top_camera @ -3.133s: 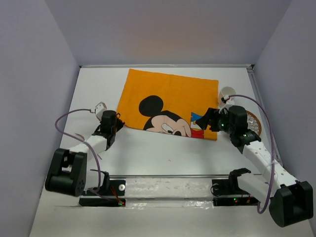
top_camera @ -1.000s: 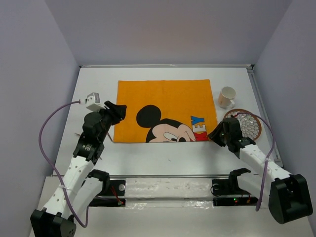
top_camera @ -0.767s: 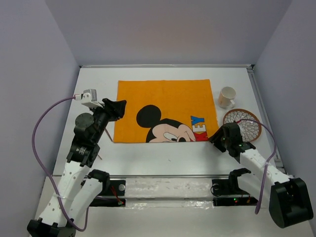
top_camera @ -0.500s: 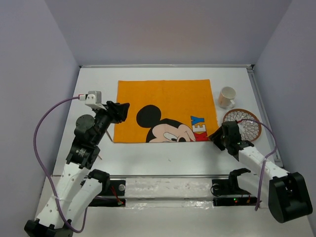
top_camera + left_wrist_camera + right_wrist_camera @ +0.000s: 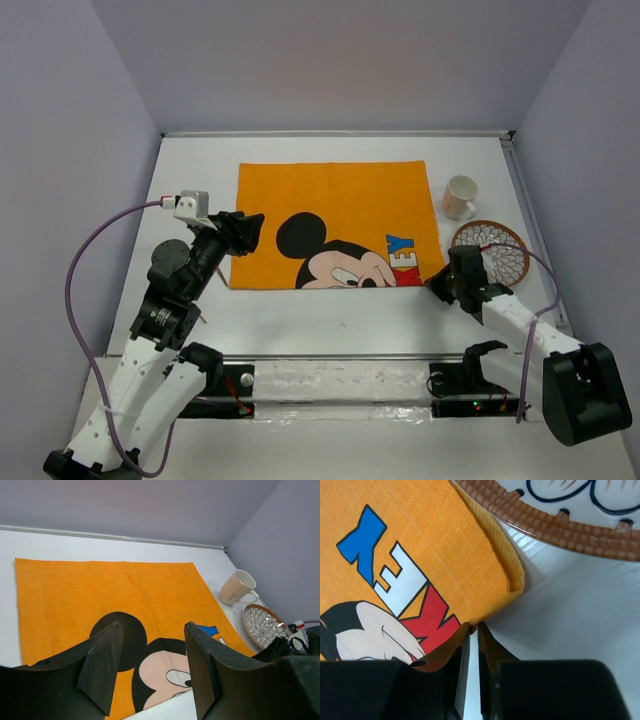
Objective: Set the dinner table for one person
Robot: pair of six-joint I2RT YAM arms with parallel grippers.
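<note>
The dinner table (image 5: pixel 330 315) is a white top with an orange Mickey Mouse mat (image 5: pixel 340 195) lying flat on its middle. My left gripper (image 5: pixel 250 228) hovers open over the mat's left edge, and in its wrist view the two dark fingers (image 5: pixel 102 662) frame the mat (image 5: pixel 115 585) with nothing between them. My right gripper (image 5: pixel 437 284) sits low at the mat's near right corner. In its wrist view the jaws (image 5: pixel 473 626) are almost together, pinching the mat's hem (image 5: pixel 435 540) at their tips; the corner beside them is curled up.
A cream cup (image 5: pixel 460 197) stands right of the mat. In front of it, a patterned plate (image 5: pixel 497 255) with a woven-look brown rim rests on the table, close behind my right gripper. Both also show in the left wrist view: cup (image 5: pixel 237 586), plate (image 5: pixel 262 626). Grey walls enclose the table.
The mat, skewed three seconds ago, now lies square. Over the last second my right jaws narrowed onto the mat's corner. My left gripper has risen high and shifted right with its jaws wider.
</note>
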